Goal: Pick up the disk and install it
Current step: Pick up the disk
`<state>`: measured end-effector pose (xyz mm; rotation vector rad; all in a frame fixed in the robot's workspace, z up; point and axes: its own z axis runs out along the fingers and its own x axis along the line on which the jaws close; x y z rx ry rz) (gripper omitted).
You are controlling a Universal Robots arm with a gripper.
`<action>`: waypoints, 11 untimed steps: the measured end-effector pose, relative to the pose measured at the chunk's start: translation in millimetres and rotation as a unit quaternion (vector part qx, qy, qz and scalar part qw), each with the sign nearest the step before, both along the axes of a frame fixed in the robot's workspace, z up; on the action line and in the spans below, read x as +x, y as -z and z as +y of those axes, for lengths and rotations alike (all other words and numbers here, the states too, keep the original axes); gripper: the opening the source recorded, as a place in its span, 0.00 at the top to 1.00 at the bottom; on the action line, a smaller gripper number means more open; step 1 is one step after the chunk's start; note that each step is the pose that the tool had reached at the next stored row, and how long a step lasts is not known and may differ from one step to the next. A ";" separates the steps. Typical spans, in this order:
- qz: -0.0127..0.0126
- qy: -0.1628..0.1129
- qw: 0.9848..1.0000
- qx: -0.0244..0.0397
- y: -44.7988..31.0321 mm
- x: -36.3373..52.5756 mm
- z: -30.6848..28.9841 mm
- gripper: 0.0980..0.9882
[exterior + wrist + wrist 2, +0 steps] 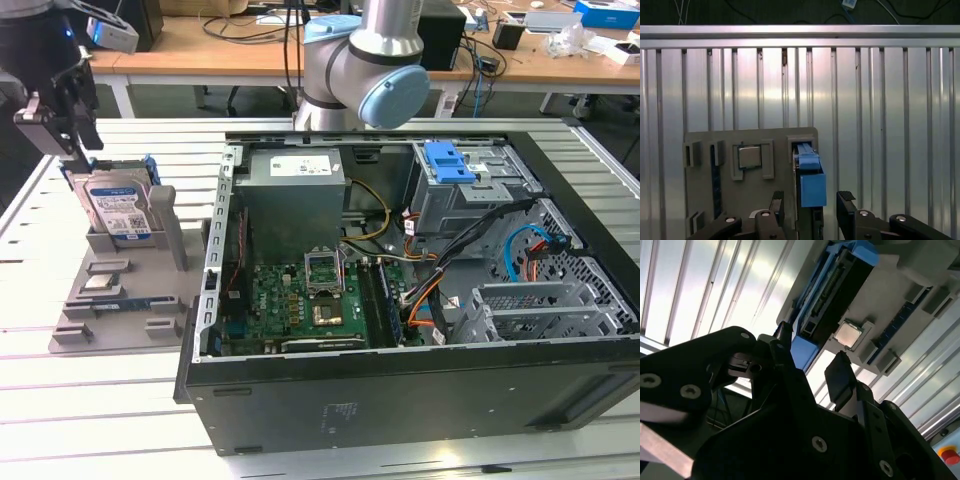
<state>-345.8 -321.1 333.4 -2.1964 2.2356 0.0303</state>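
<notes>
1. In the exterior view the end effector (pixel 82 152) hangs at the view's left, just above the top edge of the disk (pixel 115 205).
2. The disk stands upright on its edge in a slot of a grey fixture (pixel 120 300). Its labelled face is in sight and blue frame shows along its sides.
3. The fixture lies on the slatted metal surface (pixel 100 400), beside the open computer case (pixel 400 390) on the exterior view's left.
4. In the first wrist view the end effector (pixel 810 200) is spread wide. One of its fingers (pixel 776 202) sits on each side of the disk (pixel 810 175), with a gap showing on both sides.
5. It holds nothing, and whether a finger touches the blue frame cannot be told.
6. In the second wrist view the end effector (pixel 810 357) likewise has its dark fingers (pixel 840 371) parted, with the blue-edged disk (pixel 835 285) beyond them.
7. A square silver processor chip (pixel 100 283) rests in a recess of the fixture near the disk, and it also appears in both wrist views (pixel 749 157) (pixel 847 333).
8. Inside the case lie a green motherboard (pixel 300 310), a grey power-supply box (pixel 295 190) and a blue latch piece (pixel 450 160) on the drive cage, all well apart from the disk.
9. The robot arm (pixel 360 60) rises behind the case.
</notes>
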 end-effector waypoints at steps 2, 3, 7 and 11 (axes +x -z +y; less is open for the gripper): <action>0.000 0.000 1.000 0.000 4.3 1.3 0.2 0.50; 0.000 0.000 1.000 0.000 6.1 1.8 0.3 0.50; 0.000 0.000 1.000 -0.001 15.9 4.2 0.8 0.50; 0.000 0.000 1.000 -0.001 25.1 4.3 2.1 0.50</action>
